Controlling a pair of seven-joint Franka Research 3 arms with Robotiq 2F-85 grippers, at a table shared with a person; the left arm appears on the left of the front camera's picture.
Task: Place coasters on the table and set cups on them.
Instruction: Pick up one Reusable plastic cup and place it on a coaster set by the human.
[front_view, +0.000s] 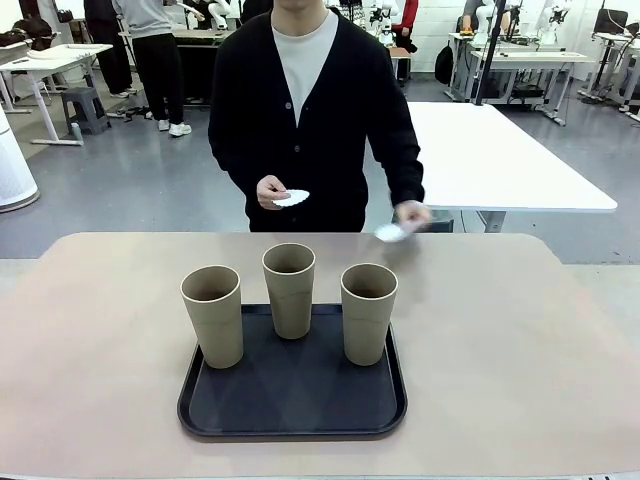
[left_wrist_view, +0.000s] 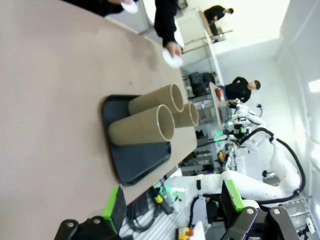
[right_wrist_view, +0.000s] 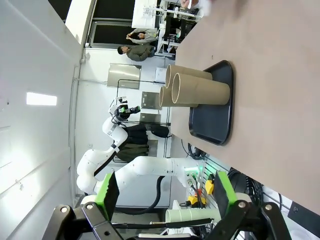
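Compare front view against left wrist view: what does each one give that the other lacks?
Front: the person's torso in a black cardigan, head-on, and the white table behind them. Left wrist: the left gripper, its green-padded fingers open and empty, plus the right arm past the table edge. Both: three cups upright on the black tray, the tan table, and the person's hands at the far side, each holding a coaster; none laid down yet.

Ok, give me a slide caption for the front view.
Three tan cups stand on a black tray on the table; the person opposite holds a white coaster in each hand.
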